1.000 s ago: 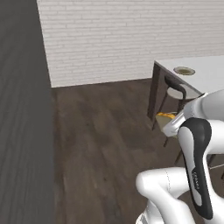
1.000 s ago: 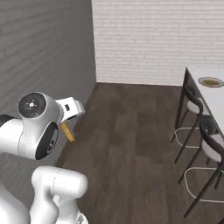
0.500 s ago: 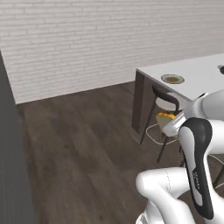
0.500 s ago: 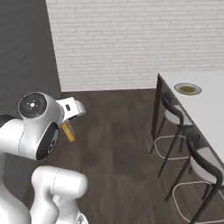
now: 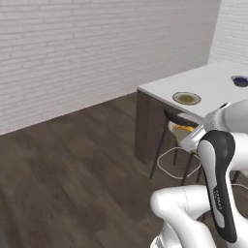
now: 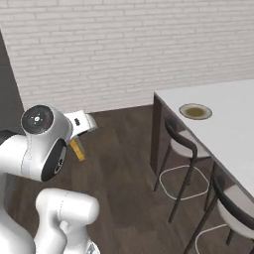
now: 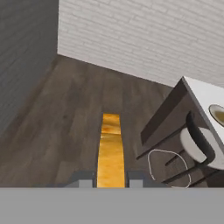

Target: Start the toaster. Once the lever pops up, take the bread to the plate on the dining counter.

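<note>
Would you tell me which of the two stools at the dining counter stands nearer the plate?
The farther stool, by the dining counter's corner, sits just below the plate; the other stool stands at the picture's lower right edge.

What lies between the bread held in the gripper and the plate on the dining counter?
In the right base view, between the bread and the plate lies bare dark wood floor, then the dining counter edge with a black stool beside it.

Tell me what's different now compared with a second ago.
The base has swung toward the dining counter: the whole view shifted, the dark wall on the left slid away, and the counter with the plate and stools now sits larger and nearer. Nothing was picked up or let go. The gripper stays shut on the bread, its jaws on either side of the slice.
</note>
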